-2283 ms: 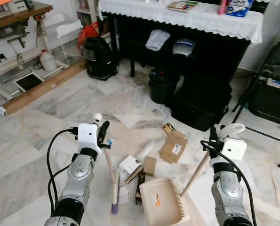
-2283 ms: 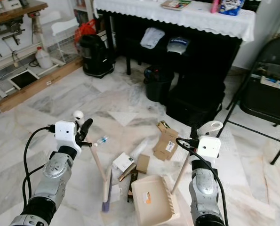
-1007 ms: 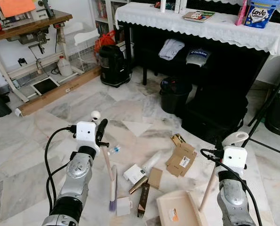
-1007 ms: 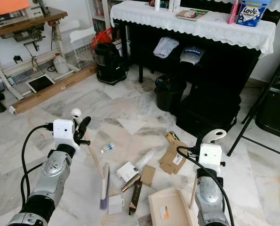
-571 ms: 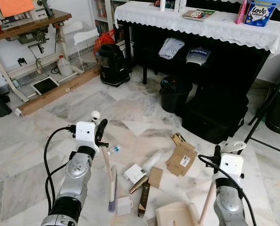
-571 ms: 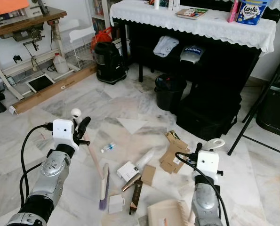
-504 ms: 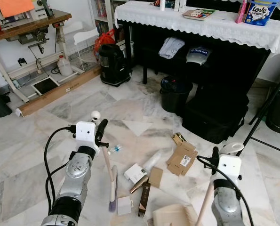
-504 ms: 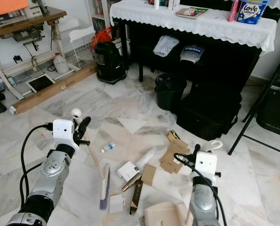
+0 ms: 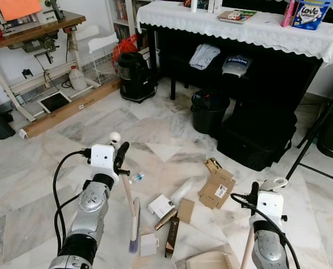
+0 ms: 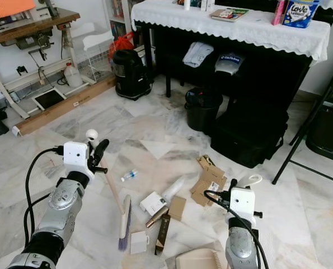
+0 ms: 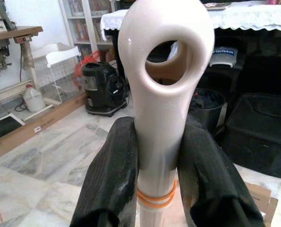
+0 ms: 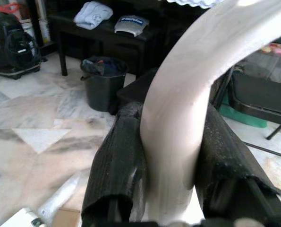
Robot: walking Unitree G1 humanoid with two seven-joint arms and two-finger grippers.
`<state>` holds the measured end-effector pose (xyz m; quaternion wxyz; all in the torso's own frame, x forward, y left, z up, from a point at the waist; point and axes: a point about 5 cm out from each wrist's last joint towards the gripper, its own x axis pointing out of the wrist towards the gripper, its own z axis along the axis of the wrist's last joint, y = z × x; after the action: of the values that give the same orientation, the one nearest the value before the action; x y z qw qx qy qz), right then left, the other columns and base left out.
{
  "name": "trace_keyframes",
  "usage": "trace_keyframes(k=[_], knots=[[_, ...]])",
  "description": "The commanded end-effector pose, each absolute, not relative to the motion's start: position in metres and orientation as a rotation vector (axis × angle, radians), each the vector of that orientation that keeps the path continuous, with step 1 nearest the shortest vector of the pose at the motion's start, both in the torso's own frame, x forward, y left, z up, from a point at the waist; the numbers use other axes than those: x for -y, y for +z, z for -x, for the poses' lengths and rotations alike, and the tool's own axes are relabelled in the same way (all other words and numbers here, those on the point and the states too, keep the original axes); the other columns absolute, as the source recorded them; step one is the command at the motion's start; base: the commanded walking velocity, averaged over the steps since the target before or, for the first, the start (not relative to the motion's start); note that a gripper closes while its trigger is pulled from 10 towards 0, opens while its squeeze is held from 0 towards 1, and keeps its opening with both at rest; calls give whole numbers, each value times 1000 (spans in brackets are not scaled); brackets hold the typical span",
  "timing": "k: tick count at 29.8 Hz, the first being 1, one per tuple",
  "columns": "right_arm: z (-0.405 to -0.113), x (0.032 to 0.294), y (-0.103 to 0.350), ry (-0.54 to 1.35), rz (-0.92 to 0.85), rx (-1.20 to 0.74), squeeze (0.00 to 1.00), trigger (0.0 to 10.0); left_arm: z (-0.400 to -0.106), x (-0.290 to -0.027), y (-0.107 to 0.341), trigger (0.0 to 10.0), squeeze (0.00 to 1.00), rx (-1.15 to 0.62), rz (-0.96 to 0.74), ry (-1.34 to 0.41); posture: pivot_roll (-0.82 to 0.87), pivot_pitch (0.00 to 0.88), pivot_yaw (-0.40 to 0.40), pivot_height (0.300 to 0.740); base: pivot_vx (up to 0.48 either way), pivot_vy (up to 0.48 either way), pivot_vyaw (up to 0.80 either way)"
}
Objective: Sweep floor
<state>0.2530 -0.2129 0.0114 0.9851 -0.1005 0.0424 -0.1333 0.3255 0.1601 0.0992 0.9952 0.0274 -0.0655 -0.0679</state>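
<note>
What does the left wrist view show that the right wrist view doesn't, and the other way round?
Left wrist view alone: the left gripper clamped on the broom handle with its orange band, plus a black appliance and white jug.
Right wrist view alone: the right gripper clamped on the dustpan handle, a folding chair, and a clear bottle on the floor.
Shared: the black bin, the black case and the marble floor.

Head eyes look down at littered floor (image 9: 54, 185); wrist views close along handles
</note>
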Motion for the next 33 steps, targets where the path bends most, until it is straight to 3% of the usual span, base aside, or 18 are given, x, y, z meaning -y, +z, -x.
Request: trace_keyframes(k=[1, 22, 33], knots=[[-257, 208, 16, -235, 192, -61, 0, 10000, -326, -162, 107, 10000, 0, 168, -50, -134, -112, 0, 56, 740, 0, 0, 0], [-263, 206, 16, -214, 78, -95, 0, 10000, -327, -161, 107, 10000, 0, 173, -44, -130, -118, 0, 45, 740, 0, 0, 0], [-267, 197, 16, -100, 38, -137, 0, 10000, -328, -160, 107, 10000, 0, 171, -40, -122, -121, 0, 32, 740, 0, 0, 0]])
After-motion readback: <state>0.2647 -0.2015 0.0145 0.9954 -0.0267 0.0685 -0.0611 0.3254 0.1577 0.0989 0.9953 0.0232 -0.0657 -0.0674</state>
